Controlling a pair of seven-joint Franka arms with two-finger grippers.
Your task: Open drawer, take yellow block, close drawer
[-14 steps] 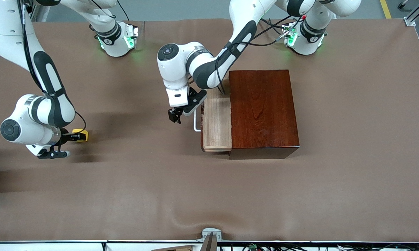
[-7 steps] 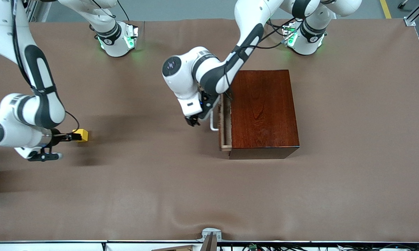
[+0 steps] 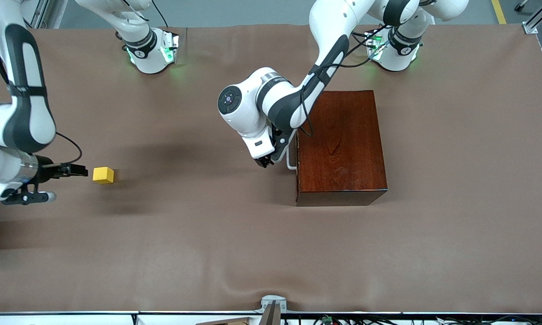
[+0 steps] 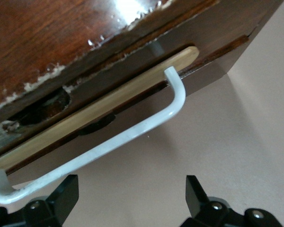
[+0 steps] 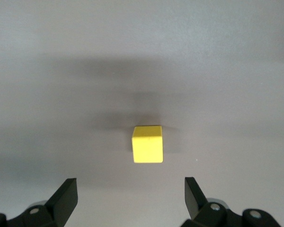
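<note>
The right claw (image 3: 79, 170) hangs high over the surface (image 3: 207, 243) at the right arm's end, its fingers (image 5: 64, 196) spread wide apart and holding nothing; the yellow block (image 3: 103, 175) lies below its tips, resting free on the surface with a clear gap on each side in the right wrist view (image 5: 147, 144). The left claw (image 3: 266, 161) hangs in front of the drawer (image 4: 99, 106), its fingers (image 4: 196, 194) also spread apart and gripping nothing, with the white handle (image 3: 291, 160) just beside them; whether they touch it cannot be told. The drawer is pushed in, its dark front flush with the dark reddish-brown wooden box (image 3: 340, 144), which stands toward the left arm's end, well apart from the block
</note>
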